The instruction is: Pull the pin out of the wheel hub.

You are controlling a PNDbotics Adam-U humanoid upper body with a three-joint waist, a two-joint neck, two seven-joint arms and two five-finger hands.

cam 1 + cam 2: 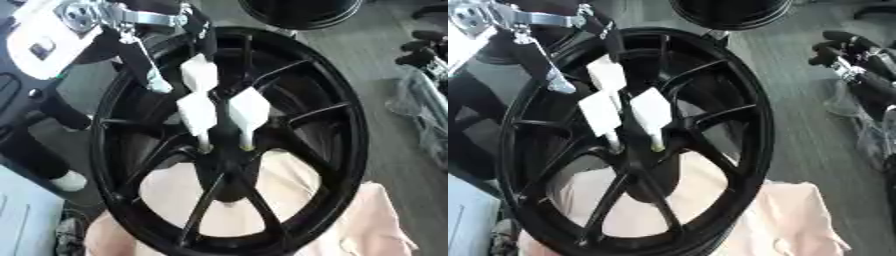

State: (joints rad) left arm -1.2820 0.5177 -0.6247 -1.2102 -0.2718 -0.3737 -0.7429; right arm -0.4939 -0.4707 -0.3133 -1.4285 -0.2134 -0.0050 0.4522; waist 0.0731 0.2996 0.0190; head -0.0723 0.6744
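White blocks on pegs stand in the wheel hub; the black fingers of the left hand (206,87) reach in from the upper left of the frame over the wheel. Silver linkages and a black wrist sit above them. The fingers are spread wide apart, near the rearmost white block; they are extended, not curled. One block's peg shows a small yellowish end (657,147) just at the boss; whether this is the pin cannot be told. The pin itself cannot be made out with certainty.

The wheel hub is a glossy black spoked rim, standing tilted and filling the middle of the frame. Thin paired spokes (206,200) run from the centre boss to the rim. Its lower edge rests on pale pink cloth (376,220), which shows through the spoke gaps in the lower half and spreads to the lower right corner.

The right hand (846,50) shows at the right edge, upper part of the frame: black fingers, relaxed, well apart from the wheel and holding nothing.

A second black rim (302,12) shows partly at the top centre, behind the first. Grey floor (367,65) lies to the right. A pale blue-white surface (22,215) occupies the lower left corner, with a dark cylinder with a white end (44,160) just above it.
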